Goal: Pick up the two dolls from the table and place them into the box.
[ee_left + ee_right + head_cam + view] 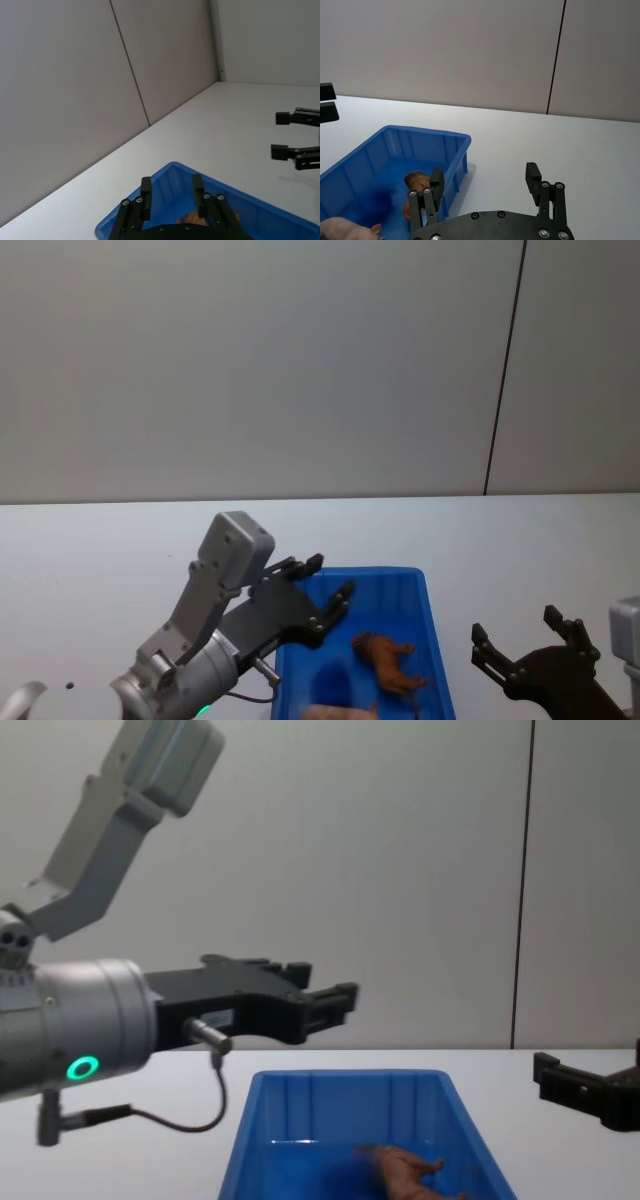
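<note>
- Both dolls lie inside the blue box [430, 640]: the reddish-brown doll [388, 660] on the floor of the box toward its right wall, the pale pink doll [347, 228] nearer the robot's end.
- In the right wrist view the two dolls lie apart from each other, neither touching a gripper.
- We see no doll on the white desk [100, 550]; we judge the placing done, with nothing left but to pull the arms clear.
- Left gripper [330, 592]: hangs above the box's left rim, at its far corner. Fingers about half open and nothing between them. In the chest view it sits well above the box, touching nothing.
- Right gripper [522, 638]: hovers over the bare desk to the right of the box, well apart from its wall. Fingers wide apart, holding nothing.
- The box stands flat on the desk between the two arms, open side up.
</note>
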